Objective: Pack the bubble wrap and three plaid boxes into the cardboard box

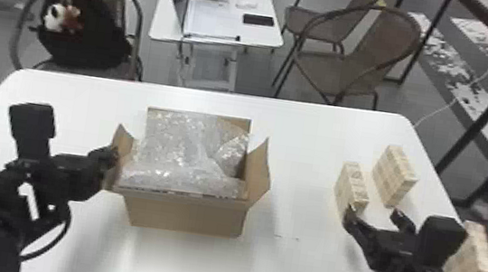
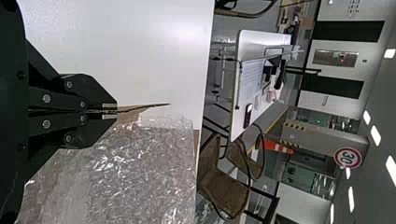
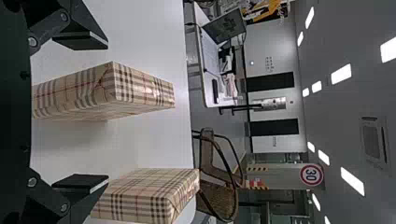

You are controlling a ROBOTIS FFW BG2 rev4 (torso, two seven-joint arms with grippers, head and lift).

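Left gripper clamps nine-o'clock flap of cardboard box, likely bracing it.
My right gripper gapes, perhaps for the nine-o'clock plaid box.

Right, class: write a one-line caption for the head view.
Bubble wrap inside the cardboard box, one side flap pinched by the left gripper; open right gripper near three plaid boxes.

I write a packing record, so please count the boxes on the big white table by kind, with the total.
Plaid boxes: 3
Cardboard box: 1
Total: 4
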